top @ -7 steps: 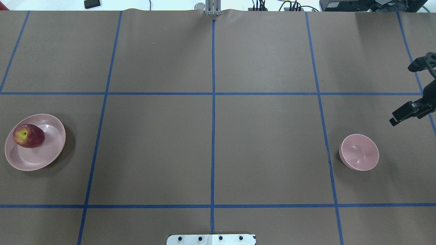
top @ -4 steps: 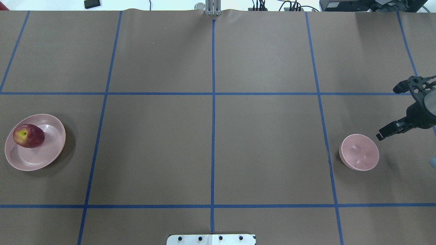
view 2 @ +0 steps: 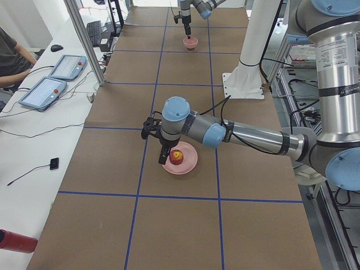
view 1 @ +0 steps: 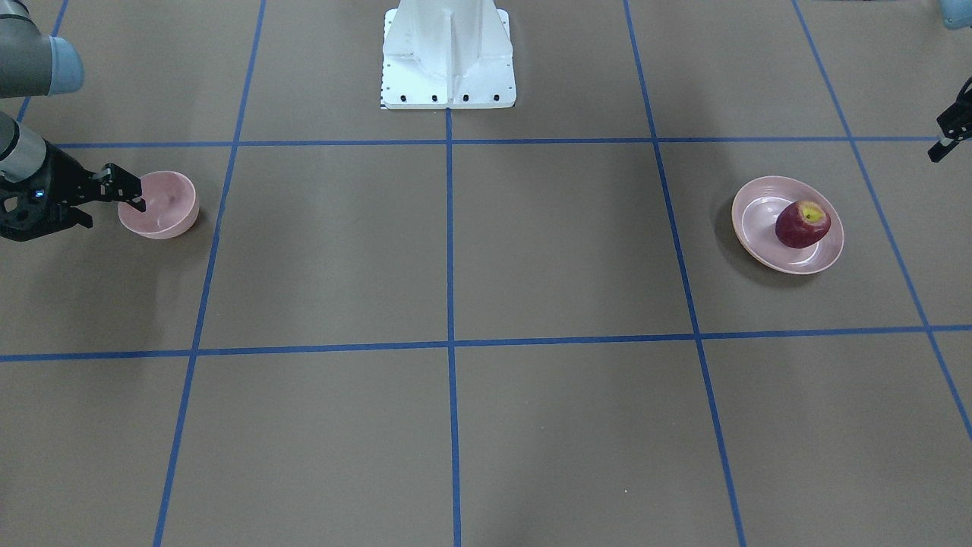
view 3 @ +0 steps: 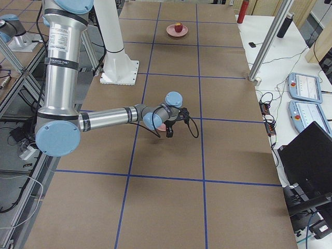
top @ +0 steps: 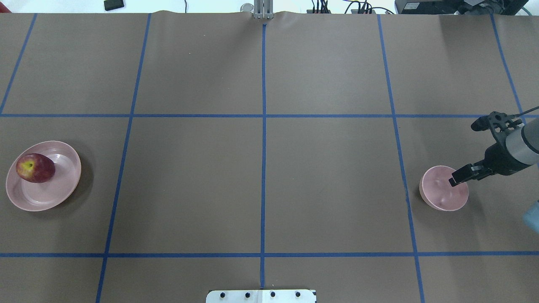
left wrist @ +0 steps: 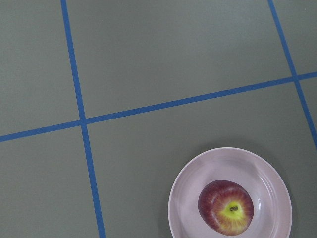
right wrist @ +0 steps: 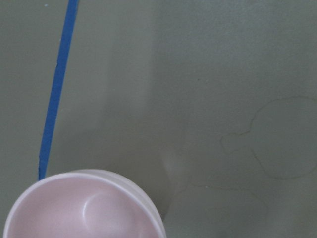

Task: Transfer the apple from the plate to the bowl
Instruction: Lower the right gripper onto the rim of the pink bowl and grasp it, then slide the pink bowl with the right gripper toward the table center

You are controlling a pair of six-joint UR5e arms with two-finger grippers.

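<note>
We see apple [top: 35,168] on plate [top: 63,193], bowl [top: 442,200] well apart on worktop [top: 189,189]. Our right fingers [top: 459,174] spread open, one tip at bowl rim; left fingers [view 2: 163,154] near plate, also open.

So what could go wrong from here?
The right gripper stands open with one finger over the rim of the bowl; lowering carelessly, it might tip or shove it. The round apple sits off-centre on the plate, far across the table, so a clumsy grasp might roll it off.
</note>
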